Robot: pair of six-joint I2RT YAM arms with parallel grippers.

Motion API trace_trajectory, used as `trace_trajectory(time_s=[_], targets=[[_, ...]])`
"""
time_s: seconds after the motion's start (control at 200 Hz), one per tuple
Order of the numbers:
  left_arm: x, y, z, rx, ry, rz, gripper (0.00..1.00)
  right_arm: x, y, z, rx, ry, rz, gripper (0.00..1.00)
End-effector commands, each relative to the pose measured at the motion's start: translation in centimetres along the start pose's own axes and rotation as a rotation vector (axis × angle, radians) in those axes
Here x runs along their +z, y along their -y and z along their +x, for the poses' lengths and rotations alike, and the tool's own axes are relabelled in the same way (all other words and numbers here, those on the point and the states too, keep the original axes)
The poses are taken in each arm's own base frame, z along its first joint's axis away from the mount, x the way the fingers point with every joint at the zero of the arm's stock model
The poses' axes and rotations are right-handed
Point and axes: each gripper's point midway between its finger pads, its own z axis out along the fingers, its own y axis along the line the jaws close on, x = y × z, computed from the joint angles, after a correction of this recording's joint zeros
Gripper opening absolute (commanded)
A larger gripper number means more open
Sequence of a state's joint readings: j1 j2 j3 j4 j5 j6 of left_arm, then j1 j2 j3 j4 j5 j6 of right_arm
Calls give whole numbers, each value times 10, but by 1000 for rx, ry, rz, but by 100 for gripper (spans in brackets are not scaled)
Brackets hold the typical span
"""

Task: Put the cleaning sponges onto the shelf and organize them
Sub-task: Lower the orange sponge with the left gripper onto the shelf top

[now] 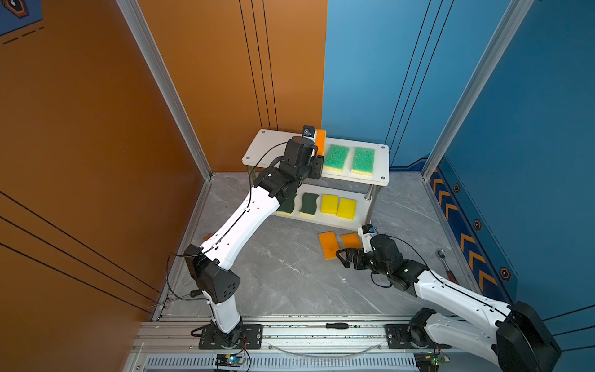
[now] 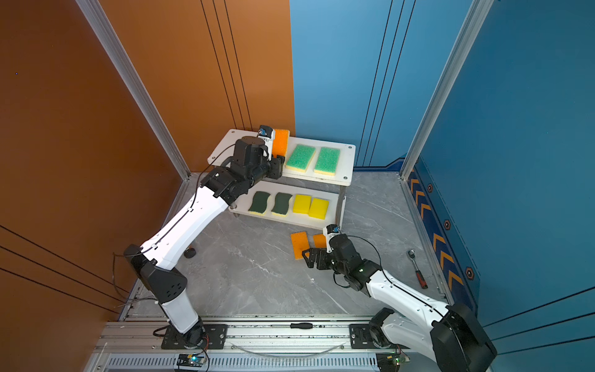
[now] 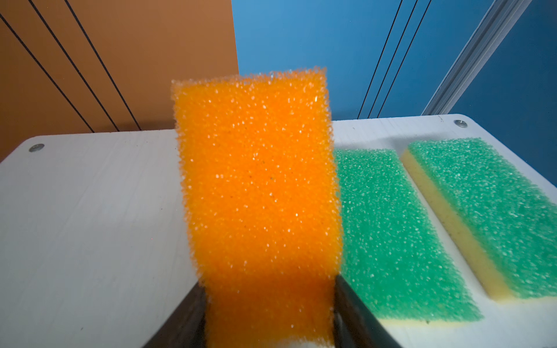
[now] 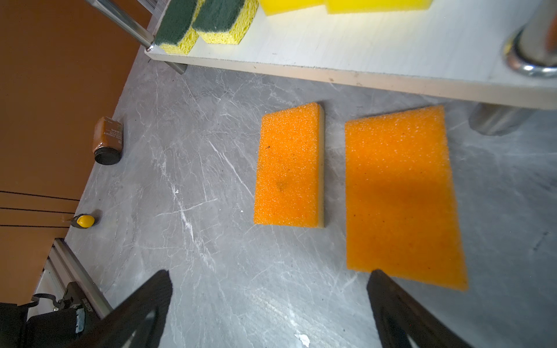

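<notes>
The shelf [image 1: 267, 145] [image 2: 231, 145] stands against the back wall. My left gripper [image 3: 268, 280] [image 1: 318, 157] is shut on an orange-topped sponge [image 3: 256, 180] [image 1: 320, 138] [image 2: 280, 141], holding it tilted up over the top board, next to two light-green sponges [image 1: 335, 157] [image 1: 363, 161] [image 3: 388, 229]. The lower board [image 4: 361, 45] carries two dark-green wavy sponges [image 1: 309, 203] [image 2: 260, 202] and two plain yellow ones [image 1: 329, 203] [image 1: 346, 208]. Two orange sponges [image 4: 289, 168] [image 4: 398, 192] [image 1: 327, 244] lie flat on the floor before the shelf. My right gripper [image 4: 269, 274] [image 1: 343, 256] hovers open just in front of them, holding nothing.
A ratchet wrench [image 1: 446, 264] [image 2: 417, 269] lies on the floor at the right wall. A brown bottle [image 4: 108, 140] lies on its side by the left wall, with a small yellow-tipped object [image 4: 84, 221] nearby. A screwdriver [image 1: 336, 325] rests on the front rail.
</notes>
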State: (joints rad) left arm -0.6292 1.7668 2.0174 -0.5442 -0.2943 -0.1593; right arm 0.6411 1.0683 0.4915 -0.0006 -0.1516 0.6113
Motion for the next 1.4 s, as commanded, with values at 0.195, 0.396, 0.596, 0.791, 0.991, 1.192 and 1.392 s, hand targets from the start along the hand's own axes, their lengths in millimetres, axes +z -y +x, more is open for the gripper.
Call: trace_trajectory(time_s=[0.195, 0.396, 0.596, 0.791, 0.991, 1.192, 1.392], targets=[[-11, 8, -16, -33, 29, 40, 60, -2, 6, 0, 19, 10, 20, 100], [-7, 17, -13, -34, 19, 65, 60, -3, 6, 0, 19, 12, 19, 100], [-4, 21, -12, -37, 14, 77, 60, -3, 7, 1, 20, 10, 21, 100], [1, 26, -10, -44, 2, 104, 60, -3, 7, 0, 21, 12, 22, 100], [2, 29, -11, -58, 2, 117, 60, -4, 7, 0, 21, 12, 22, 100], [-3, 26, -16, -55, 18, 103, 61, -4, 9, 1, 22, 14, 25, 100], [-13, 23, -24, -52, 41, 97, 63, -4, 9, 1, 23, 14, 23, 100]])
